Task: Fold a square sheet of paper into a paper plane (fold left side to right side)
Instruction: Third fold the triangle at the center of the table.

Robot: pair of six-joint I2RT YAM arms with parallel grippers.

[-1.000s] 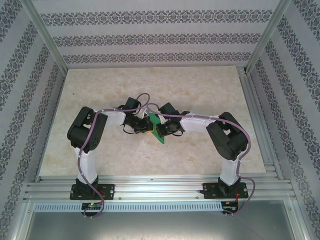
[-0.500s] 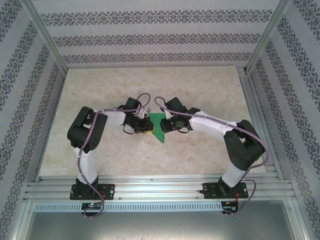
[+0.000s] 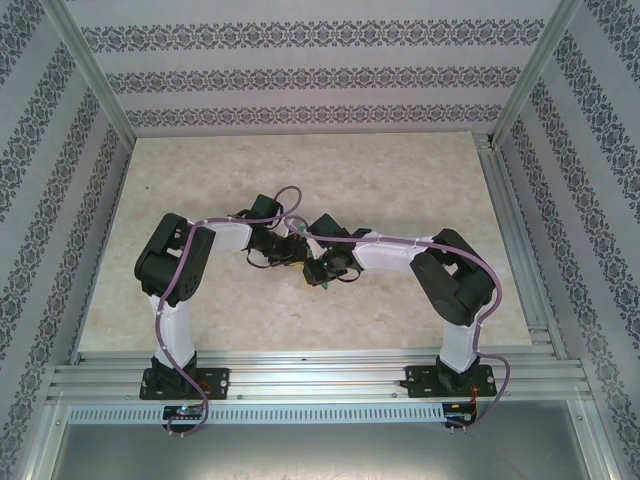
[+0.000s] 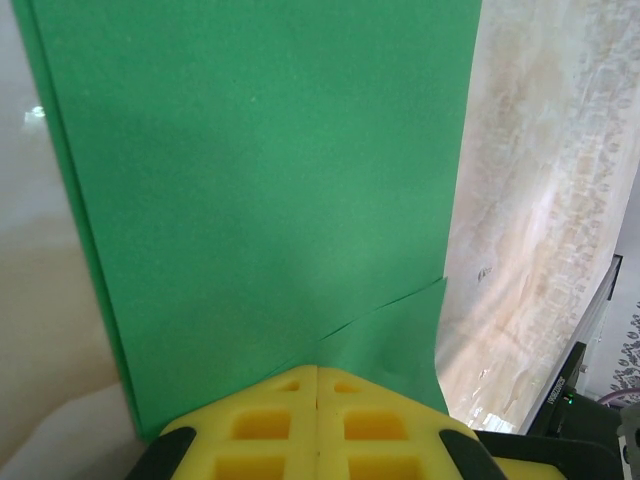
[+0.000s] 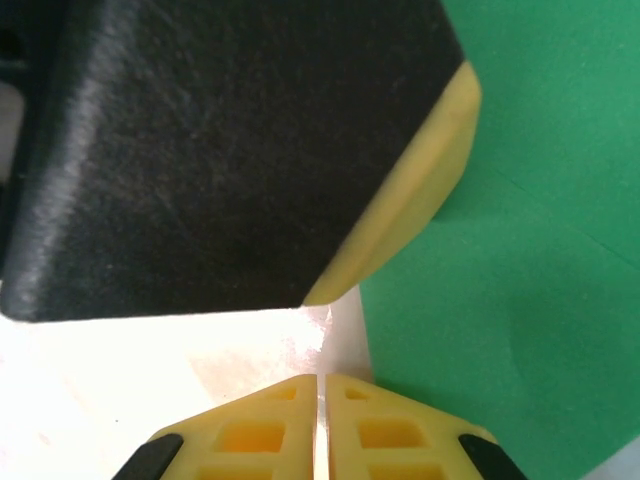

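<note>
On the worktop [image 3: 400, 180], your clenched right tool [image 5: 322, 380] has swept back across the paper [image 4: 260, 180], likely creasing it; the clenched left tool [image 4: 318, 370] pins it.

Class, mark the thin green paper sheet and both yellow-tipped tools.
Thin green paper sheet [image 4: 260, 180]: left wrist view, flat middle.
Left yellow-tipped tool [image 4: 317, 388]: left wrist view, between fingertips.
Right yellow-tipped tool [image 5: 322, 392]: right wrist view, between fingertips.

Patterned wallpaper walls [image 3: 300, 80] enclose a pale marbled table [image 3: 400, 180] edged by aluminium rails [image 3: 320, 375]
</note>
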